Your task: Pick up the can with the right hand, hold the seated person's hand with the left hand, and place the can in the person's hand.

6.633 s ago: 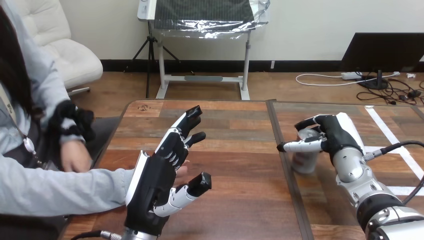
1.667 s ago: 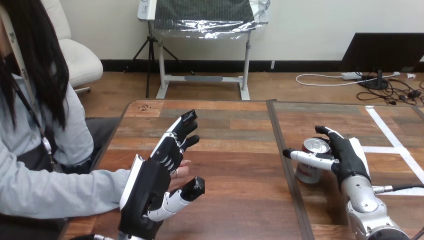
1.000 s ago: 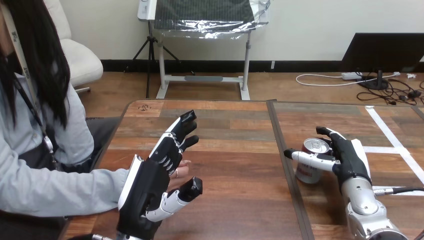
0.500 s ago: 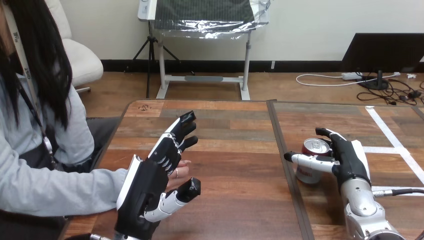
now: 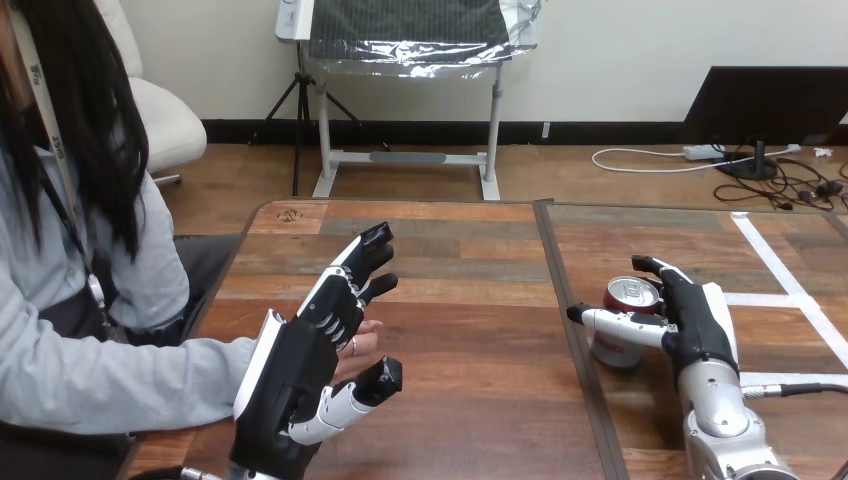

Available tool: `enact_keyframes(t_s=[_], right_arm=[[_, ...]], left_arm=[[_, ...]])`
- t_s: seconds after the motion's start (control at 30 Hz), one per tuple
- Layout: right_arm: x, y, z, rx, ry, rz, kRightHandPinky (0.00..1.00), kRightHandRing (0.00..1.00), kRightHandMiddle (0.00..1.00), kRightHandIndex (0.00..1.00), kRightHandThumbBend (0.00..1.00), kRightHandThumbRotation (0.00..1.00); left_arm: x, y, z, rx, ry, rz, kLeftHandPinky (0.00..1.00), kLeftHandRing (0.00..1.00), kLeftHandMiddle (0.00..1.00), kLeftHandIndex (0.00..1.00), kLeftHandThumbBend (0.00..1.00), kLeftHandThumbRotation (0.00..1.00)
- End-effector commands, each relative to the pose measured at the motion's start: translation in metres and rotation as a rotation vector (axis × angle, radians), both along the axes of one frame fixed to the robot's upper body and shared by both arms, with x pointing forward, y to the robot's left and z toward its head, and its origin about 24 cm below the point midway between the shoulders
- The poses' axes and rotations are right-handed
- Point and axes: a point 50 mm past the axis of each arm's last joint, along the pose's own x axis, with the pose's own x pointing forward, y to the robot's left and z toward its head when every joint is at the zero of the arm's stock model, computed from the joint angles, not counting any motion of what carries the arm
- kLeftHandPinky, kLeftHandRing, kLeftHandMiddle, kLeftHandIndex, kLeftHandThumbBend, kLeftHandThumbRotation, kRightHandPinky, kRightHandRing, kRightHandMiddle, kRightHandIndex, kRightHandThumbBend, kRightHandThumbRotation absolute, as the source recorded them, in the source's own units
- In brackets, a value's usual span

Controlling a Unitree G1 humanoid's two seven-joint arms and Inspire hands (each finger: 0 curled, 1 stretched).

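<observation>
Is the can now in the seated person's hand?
No, the can stands on the table between the right hand's open thumb and fingers, well apart from the person's hand.

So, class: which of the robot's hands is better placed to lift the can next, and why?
The right. The right hand sits against the can on the table, at its right side; the left hand is raised beside the person's hand, well away from the can.
</observation>
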Motion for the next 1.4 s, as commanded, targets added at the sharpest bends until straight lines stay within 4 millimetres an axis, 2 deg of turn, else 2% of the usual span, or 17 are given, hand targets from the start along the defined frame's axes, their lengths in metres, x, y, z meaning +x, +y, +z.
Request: enact_keyframes(t_s=[0.0,0.43,0.73,1.37], right_arm=[[-0.0077,0.0043,-0.0101,0.02,0.028,-0.016,0.77,0.82,0.83,0.86,0.84,0.0],[-0.0111,0.0063,-0.0134,-0.001,0.026,-0.036,0.74,0.77,0.78,0.8,0.79,0.0],[-0.0115,0.0075,-0.0138,-0.004,0.019,-0.065,0.73,0.69,0.69,0.71,0.73,0.0],[-0.0092,0.0095,-0.0114,0.057,-0.007,-0.102,0.64,0.61,0.66,0.66,0.72,0.0]], left_arm=[[0.0115,-0.0001,0.0169,-0.001,-0.09,-0.004,0.86,0.93,0.94,0.9,1.0,0.65],[0.0117,0.001,0.0174,0.0,-0.093,-0.011,0.86,0.93,0.94,0.89,1.0,0.65],[0.012,0.0028,0.0177,0.009,-0.095,-0.005,0.85,0.93,0.94,0.9,1.0,0.67],[0.0132,0.0044,0.0181,0.008,-0.097,-0.003,0.82,0.92,0.94,0.9,1.0,0.67]])
